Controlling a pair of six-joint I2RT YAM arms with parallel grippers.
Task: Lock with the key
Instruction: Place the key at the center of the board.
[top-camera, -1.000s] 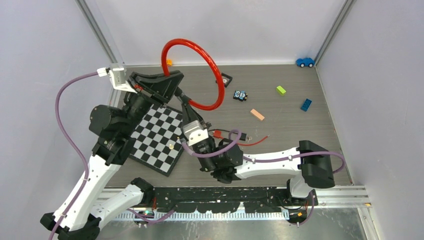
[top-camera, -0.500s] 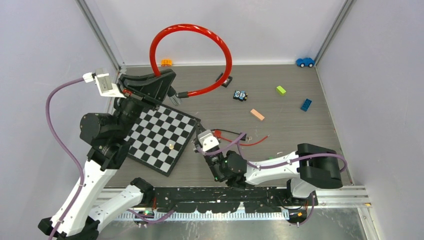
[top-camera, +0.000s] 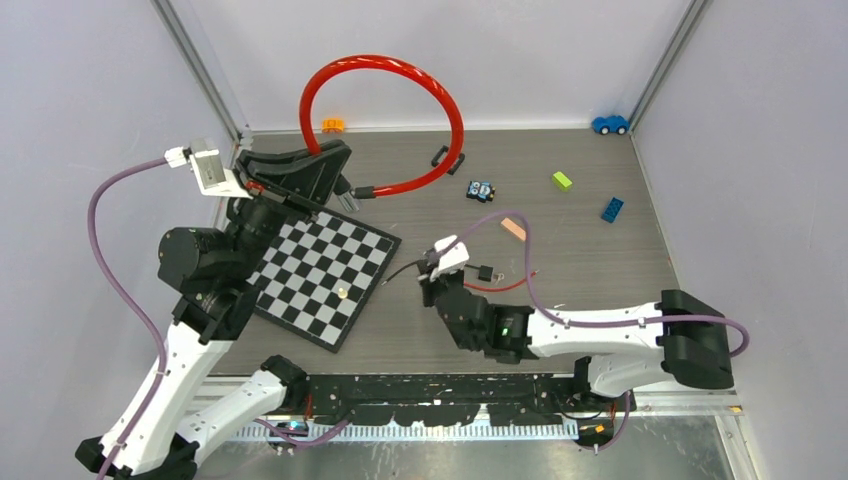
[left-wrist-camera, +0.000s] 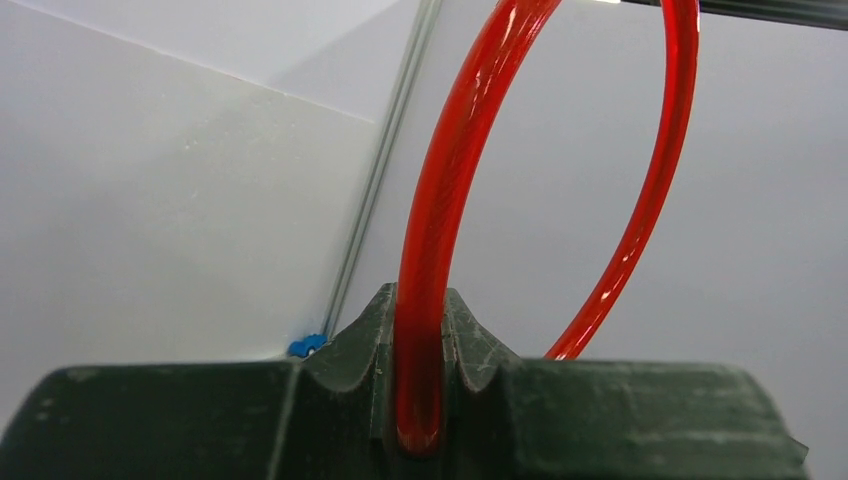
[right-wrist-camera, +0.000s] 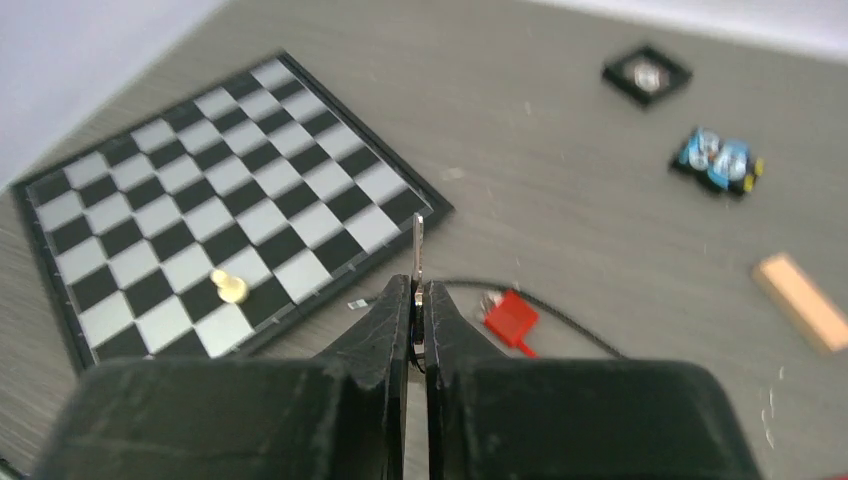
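Pinching a thin metal key (right-wrist-camera: 417, 235) edge-on, the right gripper (right-wrist-camera: 418, 300) has its fingers pressed almost flat together, and the blade sticks out past the tips. It hangs low over the table (top-camera: 560, 260), just beside the right-hand corner of a chessboard (top-camera: 320, 275). One pale pawn (right-wrist-camera: 232, 288) stands on the board, nearer its front edge. A red plug (right-wrist-camera: 511, 318) on a red wire lies on the table close under the gripper.

Farther back and to the left, the left gripper (left-wrist-camera: 420, 400) is clamped on the red cable lock (left-wrist-camera: 450, 200). The cable sits deep in the groove between the fingers (no gap shows on either side) and rises in a big loop above the table's far half. The loop curves round and comes back down near the gripper. Whether its two ends are joined I cannot tell.

Beyond the key lie a small toy car (top-camera: 481, 190) and an orange block (top-camera: 514, 229). A green block (top-camera: 562, 180) and a blue brick (top-camera: 612, 208) lie to the right. A blue car (top-camera: 609, 124) sits in the far right corner.
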